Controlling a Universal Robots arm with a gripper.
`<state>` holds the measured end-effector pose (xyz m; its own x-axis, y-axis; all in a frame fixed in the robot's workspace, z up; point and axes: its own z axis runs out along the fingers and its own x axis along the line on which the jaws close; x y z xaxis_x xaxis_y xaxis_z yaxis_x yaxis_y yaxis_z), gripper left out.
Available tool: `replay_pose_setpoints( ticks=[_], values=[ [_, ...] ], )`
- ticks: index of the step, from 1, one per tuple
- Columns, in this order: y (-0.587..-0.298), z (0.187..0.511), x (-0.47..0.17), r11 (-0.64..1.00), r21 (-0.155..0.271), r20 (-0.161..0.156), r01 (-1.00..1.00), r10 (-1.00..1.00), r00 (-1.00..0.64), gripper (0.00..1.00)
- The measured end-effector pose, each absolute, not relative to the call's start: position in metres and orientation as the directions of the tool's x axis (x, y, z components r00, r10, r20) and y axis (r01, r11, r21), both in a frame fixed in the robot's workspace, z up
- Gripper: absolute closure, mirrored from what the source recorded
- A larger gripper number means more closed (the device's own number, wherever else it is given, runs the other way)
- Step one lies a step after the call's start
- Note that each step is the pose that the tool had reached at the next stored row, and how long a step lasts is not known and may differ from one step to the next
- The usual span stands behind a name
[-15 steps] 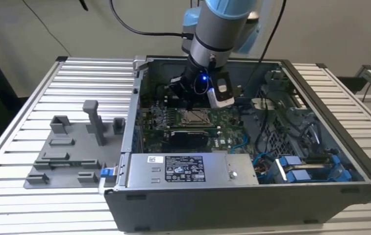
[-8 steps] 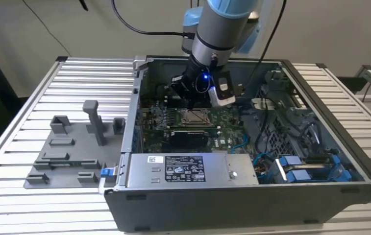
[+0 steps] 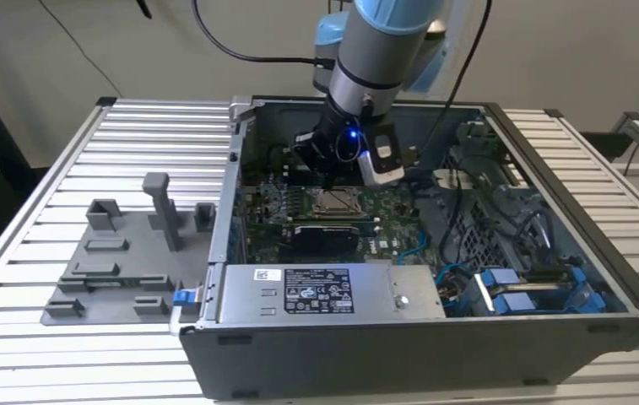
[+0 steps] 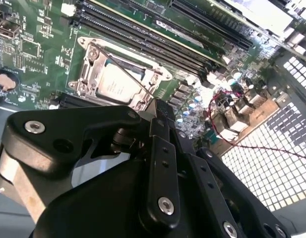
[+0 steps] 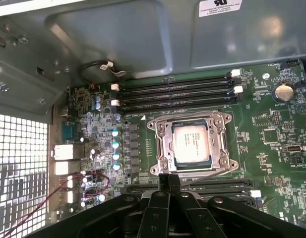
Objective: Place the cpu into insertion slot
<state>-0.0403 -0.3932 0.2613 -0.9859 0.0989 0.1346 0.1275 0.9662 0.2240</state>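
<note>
Step in hand: my judgement, the seating is done or nearly so. The cpu (image 5: 191, 144) lies flat inside the insertion slot (image 5: 160, 148), its silvery face up and framed by the shiny metal on all sides.
Claw, position: my claw (image 5: 169, 184) hangs just beside the socket's edge, above the motherboard (image 5: 272, 134), inside the open computer case (image 3: 432, 333) that stands on the slatted desk (image 3: 60, 160).
Claw, state: fingers pressed together at the tip and pinching nothing; the chip is apart from me.
Next move calls for: as I judge it, a straight lift clear of the socket without brushing the thin wire lever (image 4: 128, 74), which crosses the chip's face at a slant.
Second wrist view adds: that lever lying across the chip, and my claw's linkage up close.
First wrist view adds: the whole socket square-on, with the long memory strips (image 5: 177, 91) beyond it.
Exterior view adds: my arm (image 3: 381, 51) reaching down into the case, the power supply (image 3: 325, 291) at the front, and a grey fixture tray (image 3: 116, 261) on the desk at the exterior view's left.
</note>
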Motion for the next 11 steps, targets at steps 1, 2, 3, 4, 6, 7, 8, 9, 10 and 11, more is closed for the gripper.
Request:
replay_pose_setpoints(
  ticks=[1, 2, 3, 4, 6, 7, 8, 9, 10, 11],
  values=[
    [-0.3926, 0.2605, -0.0404, 0.966, 0.223, 0.135, 0.128, 0.099, -0.986, 0.89],
    [-0.3921, 0.26, -0.0404, 0.966, 0.223, 0.135, 0.128, 0.099, -0.986, 0.89],
    [-0.3916, 0.2594, -0.0404, 0.966, 0.223, 0.134, 0.127, 0.099, -0.986, 0.89],
    [-0.3909, 0.2588, -0.0406, 0.966, 0.223, 0.134, 0.127, 0.099, -0.986, 0.89],
    [-0.3899, 0.257, -0.0424, 0.967, 0.222, 0.134, 0.127, 0.099, -0.986, 0.89],
    [-0.3893, 0.2559, -0.0435, 0.967, 0.221, 0.134, 0.128, 0.099, -0.986, 0.89],
    [-0.3888, 0.2546, -0.0447, 0.967, 0.22, 0.134, 0.128, 0.1, -0.986, 0.89],
    [-0.3882, 0.2535, -0.0458, 0.967, 0.218, 0.134, 0.128, 0.1, -0.986, 0.89],
    [-0.3879, 0.2522, -0.0466, 0.968, 0.217, 0.134, 0.128, 0.1, -0.986, 0.89],
    [-0.3878, 0.251, -0.0472, 0.968, 0.216, 0.134, 0.128, 0.101, -0.986, 0.89]
  ],
)
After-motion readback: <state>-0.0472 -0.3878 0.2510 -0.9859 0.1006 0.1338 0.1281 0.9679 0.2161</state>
